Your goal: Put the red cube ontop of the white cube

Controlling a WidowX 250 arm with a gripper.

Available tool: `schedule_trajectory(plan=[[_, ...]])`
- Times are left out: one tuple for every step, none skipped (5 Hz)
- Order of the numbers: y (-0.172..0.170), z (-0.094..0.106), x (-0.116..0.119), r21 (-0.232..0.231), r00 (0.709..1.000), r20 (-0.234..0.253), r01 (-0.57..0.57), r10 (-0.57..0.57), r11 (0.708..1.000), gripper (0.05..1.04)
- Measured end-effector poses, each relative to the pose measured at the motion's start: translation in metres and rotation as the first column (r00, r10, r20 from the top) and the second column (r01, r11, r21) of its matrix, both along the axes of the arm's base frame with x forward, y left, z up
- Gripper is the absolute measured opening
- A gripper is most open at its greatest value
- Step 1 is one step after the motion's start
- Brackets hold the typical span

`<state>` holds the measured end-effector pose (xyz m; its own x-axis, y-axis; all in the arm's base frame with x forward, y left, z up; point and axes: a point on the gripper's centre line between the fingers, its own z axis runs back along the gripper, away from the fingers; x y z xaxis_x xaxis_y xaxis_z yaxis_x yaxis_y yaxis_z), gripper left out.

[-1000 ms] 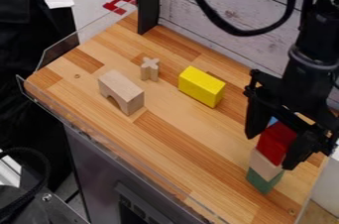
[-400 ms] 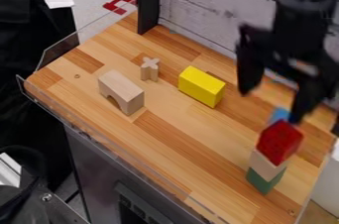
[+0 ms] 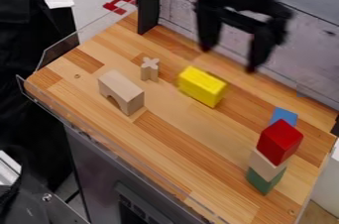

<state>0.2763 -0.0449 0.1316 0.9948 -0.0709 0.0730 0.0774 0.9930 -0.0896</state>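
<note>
Red cube (image 3: 279, 141) sits on the white cube (image 3: 267, 165); end effector (image 3: 229, 61) hangs spread, apart

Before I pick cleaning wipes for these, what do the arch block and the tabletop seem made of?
The arch block looks like pale, unpainted wood, matte, with plain tan faces. The tabletop seems wood too: joined strips of varying brown, perhaps lightly sealed.
</note>
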Motion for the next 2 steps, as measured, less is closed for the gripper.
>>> schedule_trajectory(plan=[[0.024,-0.013,0.006,0.023,1.0,-0.018,-0.011,0.012,1.0,1.001],[0.03,-0.024,0.01,0.052,1.0,-0.022,0.01,-0.009,0.999,1.0]])
